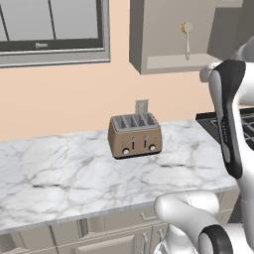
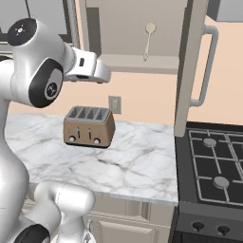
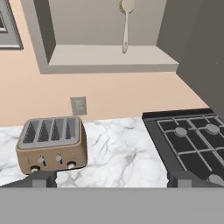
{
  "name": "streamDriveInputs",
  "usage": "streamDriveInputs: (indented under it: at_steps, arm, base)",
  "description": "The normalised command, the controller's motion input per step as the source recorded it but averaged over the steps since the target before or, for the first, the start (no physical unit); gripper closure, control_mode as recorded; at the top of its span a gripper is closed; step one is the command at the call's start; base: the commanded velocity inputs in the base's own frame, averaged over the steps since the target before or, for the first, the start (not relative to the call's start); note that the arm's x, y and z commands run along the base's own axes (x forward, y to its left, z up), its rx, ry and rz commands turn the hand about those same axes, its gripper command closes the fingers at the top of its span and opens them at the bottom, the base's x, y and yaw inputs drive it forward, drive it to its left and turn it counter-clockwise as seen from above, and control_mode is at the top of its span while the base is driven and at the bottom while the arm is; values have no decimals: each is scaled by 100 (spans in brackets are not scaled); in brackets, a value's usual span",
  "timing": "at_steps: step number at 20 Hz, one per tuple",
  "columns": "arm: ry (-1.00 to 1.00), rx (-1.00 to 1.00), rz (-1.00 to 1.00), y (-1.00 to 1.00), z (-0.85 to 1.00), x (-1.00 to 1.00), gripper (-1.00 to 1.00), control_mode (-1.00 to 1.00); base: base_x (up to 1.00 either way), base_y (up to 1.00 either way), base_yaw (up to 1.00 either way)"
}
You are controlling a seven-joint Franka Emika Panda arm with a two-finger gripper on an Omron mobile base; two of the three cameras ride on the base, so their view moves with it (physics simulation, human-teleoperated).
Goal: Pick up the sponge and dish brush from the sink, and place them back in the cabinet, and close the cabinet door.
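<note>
The dish brush [image 1: 187, 37] [image 2: 149, 39] [image 3: 126, 24] stands upright inside the cabinet [image 1: 166, 64] [image 2: 133, 64] [image 3: 109, 56], cream head up, its handle end resting on the shelf floor. The cabinet door [image 2: 192, 71] [image 3: 199, 57] hangs open to the right, its silver bar handle [image 2: 209, 66] facing out. My gripper [image 3: 111, 179] is open with nothing between its fingertips [image 3: 43, 177], held back from the cabinet and above shelf height, above the counter. The sponge and the sink are out of view.
A tan four-slot toaster [image 1: 135, 135] [image 2: 89, 126] [image 3: 52, 142] sits on the white marble counter [image 1: 59, 173] [image 2: 137, 166] below the cabinet, a wall outlet [image 3: 78, 105] behind it. A black gas stove [image 2: 213, 166] [image 3: 188, 135] adjoins the counter on the right. A framed window [image 1: 49, 30] is upper left.
</note>
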Motion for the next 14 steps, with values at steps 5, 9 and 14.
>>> streamDriveInputs:
  at_steps: [5,9,14]
  arm:
    - [0,0,1,0,0,-50,-100,-100]
    - [0,0,3,1,0,-44,-100,-100]
    - [0,-2,6,12,0,-42,-100,-100]
  base:
    - [0,0,0]
    - [0,0,0]
    - [0,0,0]
